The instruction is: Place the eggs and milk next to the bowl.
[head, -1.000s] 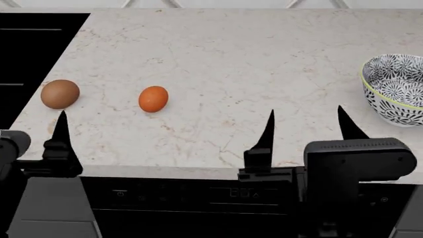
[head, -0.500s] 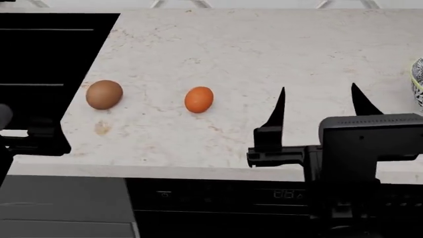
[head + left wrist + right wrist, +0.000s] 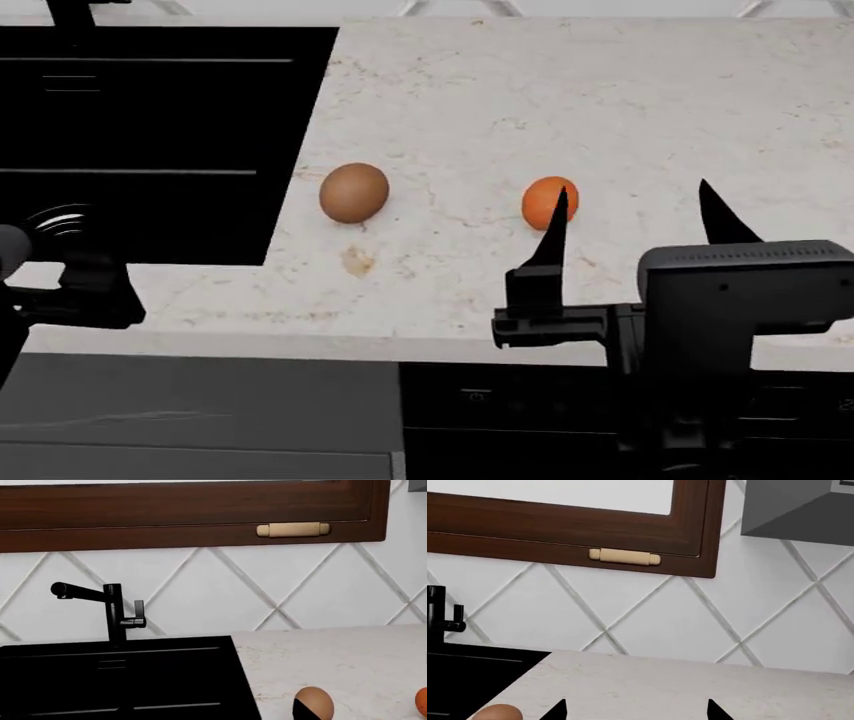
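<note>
Two eggs lie on the marble counter [image 3: 601, 110]: a brown egg [image 3: 354, 192] near the sink's edge and an orange egg [image 3: 545, 198] to its right. My right gripper [image 3: 634, 225] stands open near the counter's front, its left finger overlapping the orange egg in the head view. In the right wrist view the brown egg [image 3: 497, 713] shows beside the open right gripper [image 3: 636, 712]. My left gripper [image 3: 223, 715] is low by the sink; one fingertip [image 3: 303, 711] covers part of the brown egg [image 3: 315, 702], the other is lost against the black sink. Bowl and milk are out of view.
A black sink [image 3: 160, 130] fills the counter's left side, with a black faucet [image 3: 110, 612] behind it. A tiled wall and a wooden window frame [image 3: 627, 527] rise at the back. Dark cabinet fronts [image 3: 507, 410] sit below the counter's front edge.
The head view has shifted left: both eggs slid right in it, the sink grew larger and the bowl left the frame. My right gripper's finger now overlaps the orange egg.
</note>
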Motion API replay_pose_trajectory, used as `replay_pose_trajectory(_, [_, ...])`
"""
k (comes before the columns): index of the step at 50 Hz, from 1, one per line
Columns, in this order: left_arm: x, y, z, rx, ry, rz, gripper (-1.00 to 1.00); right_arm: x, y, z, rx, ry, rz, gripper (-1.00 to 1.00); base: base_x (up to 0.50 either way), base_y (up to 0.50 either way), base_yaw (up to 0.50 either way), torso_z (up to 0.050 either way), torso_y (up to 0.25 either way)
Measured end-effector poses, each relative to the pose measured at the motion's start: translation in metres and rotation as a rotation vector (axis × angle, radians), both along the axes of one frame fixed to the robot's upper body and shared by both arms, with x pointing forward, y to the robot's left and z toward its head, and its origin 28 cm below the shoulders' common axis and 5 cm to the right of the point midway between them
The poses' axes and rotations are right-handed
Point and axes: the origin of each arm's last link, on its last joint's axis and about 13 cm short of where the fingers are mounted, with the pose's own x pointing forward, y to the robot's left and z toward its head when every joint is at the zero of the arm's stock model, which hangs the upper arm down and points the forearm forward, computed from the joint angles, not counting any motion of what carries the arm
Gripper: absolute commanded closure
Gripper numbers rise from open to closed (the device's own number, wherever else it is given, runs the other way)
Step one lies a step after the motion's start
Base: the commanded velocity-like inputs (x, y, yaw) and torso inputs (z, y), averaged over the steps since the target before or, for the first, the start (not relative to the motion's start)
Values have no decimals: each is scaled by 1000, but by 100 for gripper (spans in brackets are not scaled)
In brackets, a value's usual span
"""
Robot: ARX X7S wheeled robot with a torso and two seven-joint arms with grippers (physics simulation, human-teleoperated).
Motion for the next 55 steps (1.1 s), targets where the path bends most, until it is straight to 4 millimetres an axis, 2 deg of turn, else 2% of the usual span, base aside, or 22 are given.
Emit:
replay_pose_trajectory(5, [-1,-1,-1,1,5,-7,-100,-1,-1,0,9,-1,-9,-100,45,0,0,0,0])
replay_pose_trajectory(55, [-4,-2,-2,-16,14,-35,-100,-3,0,1,14,5,-8,-100,293,0,0,0,0])
